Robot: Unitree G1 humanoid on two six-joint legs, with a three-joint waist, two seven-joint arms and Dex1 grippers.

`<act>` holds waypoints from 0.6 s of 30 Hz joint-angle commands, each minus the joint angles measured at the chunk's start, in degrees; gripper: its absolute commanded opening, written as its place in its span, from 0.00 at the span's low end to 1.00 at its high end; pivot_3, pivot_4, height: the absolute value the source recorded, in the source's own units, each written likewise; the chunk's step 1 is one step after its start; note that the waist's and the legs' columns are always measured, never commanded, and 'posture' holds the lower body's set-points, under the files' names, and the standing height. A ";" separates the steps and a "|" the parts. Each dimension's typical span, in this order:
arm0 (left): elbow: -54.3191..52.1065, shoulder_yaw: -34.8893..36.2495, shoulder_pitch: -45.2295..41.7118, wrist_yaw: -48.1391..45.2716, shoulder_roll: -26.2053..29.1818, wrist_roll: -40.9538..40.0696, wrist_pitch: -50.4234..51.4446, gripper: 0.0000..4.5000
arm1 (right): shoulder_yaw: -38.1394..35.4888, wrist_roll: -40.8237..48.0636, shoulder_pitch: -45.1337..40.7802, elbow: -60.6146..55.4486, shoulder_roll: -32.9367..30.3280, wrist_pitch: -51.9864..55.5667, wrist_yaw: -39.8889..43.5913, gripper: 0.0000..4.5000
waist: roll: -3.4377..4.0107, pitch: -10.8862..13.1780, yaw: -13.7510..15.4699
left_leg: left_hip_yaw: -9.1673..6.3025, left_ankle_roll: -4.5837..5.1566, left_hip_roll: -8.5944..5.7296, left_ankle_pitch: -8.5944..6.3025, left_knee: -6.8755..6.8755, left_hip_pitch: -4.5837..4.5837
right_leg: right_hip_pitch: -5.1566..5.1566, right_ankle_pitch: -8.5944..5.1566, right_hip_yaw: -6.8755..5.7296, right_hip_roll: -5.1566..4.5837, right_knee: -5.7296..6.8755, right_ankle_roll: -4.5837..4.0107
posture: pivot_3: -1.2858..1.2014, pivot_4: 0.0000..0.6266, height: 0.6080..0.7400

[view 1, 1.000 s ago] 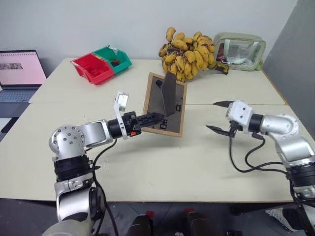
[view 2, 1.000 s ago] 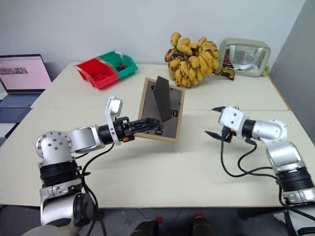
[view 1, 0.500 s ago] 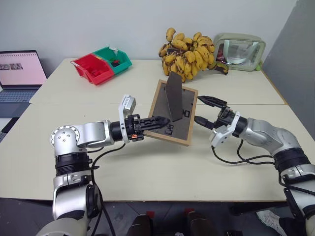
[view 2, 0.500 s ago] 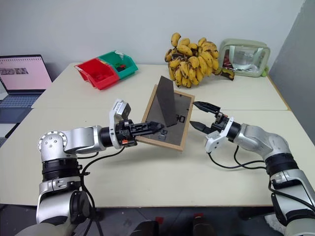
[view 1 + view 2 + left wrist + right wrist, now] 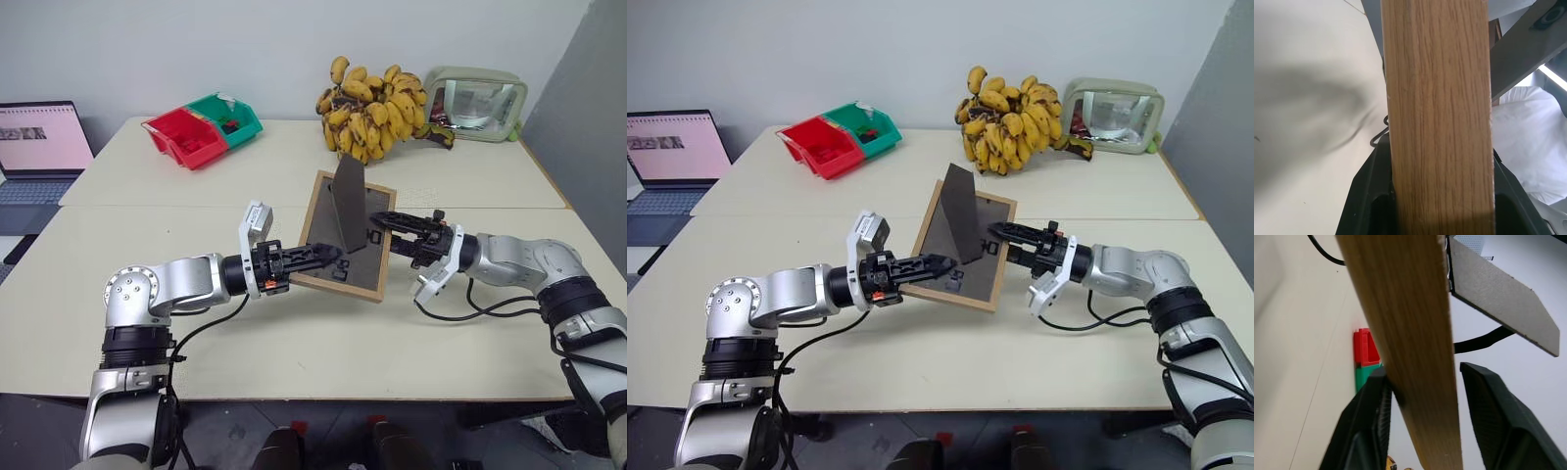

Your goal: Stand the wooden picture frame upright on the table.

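1. Item: small rectangular light-brown wooden picture frame [image 5: 345, 238], dark grey-brown back w/ fold-out stand [image 5: 349, 204] swung out. Held clear above the large cream-beige table [image 5: 294, 333], mid-scene, tilted, back toward the camera, just near of the seam line.
2. Left gripper [image 5: 331, 257]: two black fingers closed on the frame's lower-left edge; left wrist view has the wood rail [image 5: 1437, 117] clamped between both fingers.
3. Right gripper [image 5: 377, 223]: comes in from the right, fingers astride the frame's right rail [image 5: 1410, 342]. Right wrist view: one finger touching the wood, the other w/ a gap beside it. So partly open, not clamped yet by the look of it.
4. Handling (judgement): light, rigid, wood rails give fair friction. Front probably glazed, so fragile if dropped; stand hinge prob. weak, don't load it sideways.
5. Where to hold (judgement): on the side rails, not on the stand or the back panel. Keep bottom rail free so it can meet the table w/ the stand's foot.
6. Other stock, far side: red and green plastic bins [image 5: 201, 127] left, bunch of yellow bananas [image 5: 377, 108], glass-fronted pale green case [image 5: 478, 103] right. Open laptop [image 5: 39, 137] far left.
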 commanded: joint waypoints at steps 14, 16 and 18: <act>-7.58 4.11 6.01 -1.27 4.99 -2.01 -9.36 0.78 | -0.78 7.58 -3.25 6.22 -1.21 -3.96 0.75 0.28 | -0.01 0.00 -0.12 | 0.04 0.04 0.02 -0.02 0.01 0.08 | 0.04 0.00 0.05 0.01 0.08 -0.01 | 0.52 0.24 1.00; -10.32 6.98 7.28 0.72 5.73 -2.01 -13.28 0.86 | -0.32 13.82 -3.72 11.79 0.28 -3.59 6.18 0.28 | 0.00 0.00 -0.13 | 0.05 0.05 0.03 -0.02 0.00 0.09 | 0.04 0.00 0.06 0.01 0.08 -0.01 | 0.52 0.24 1.00; -15.30 9.71 9.54 -0.18 8.63 1.36 -15.00 0.96 | -0.86 21.18 -4.51 16.13 2.11 -2.52 11.94 0.28 | -0.10 0.05 -0.40 | 0.11 0.06 0.08 -0.03 0.00 0.11 | 0.06 0.00 0.11 -0.05 0.04 -0.02 | 0.52 0.24 1.00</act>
